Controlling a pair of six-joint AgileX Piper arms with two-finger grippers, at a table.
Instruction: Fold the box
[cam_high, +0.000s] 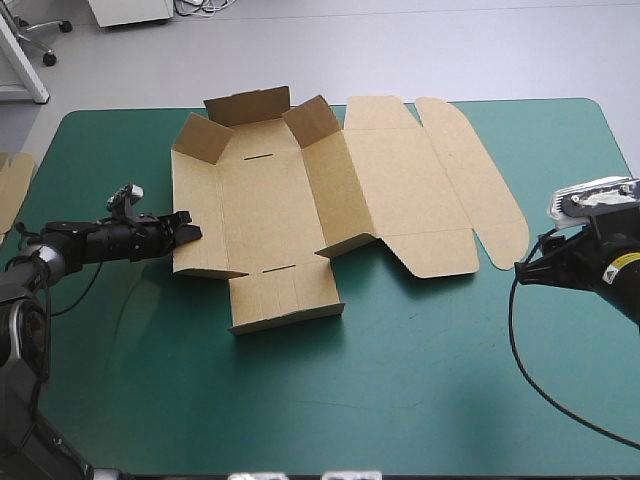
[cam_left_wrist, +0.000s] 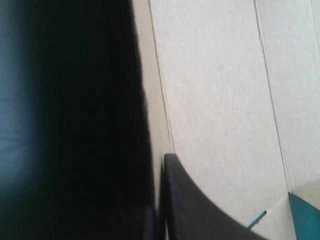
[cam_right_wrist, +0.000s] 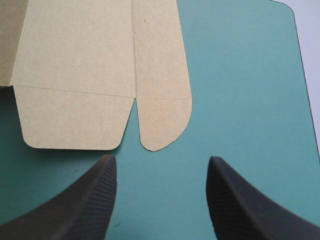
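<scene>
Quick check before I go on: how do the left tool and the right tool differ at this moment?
The left tool is shut on the left wall of the box; the right tool stands open, holding nothing. The left tool is at the box, while the right tool sits over bare teal-green cover, short of the lid's flat flaps. Both have black fin-shaped fingers.

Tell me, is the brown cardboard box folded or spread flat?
Partly folded: the brown cardboard box has its far flaps raised; lid panels lie flat.
</scene>
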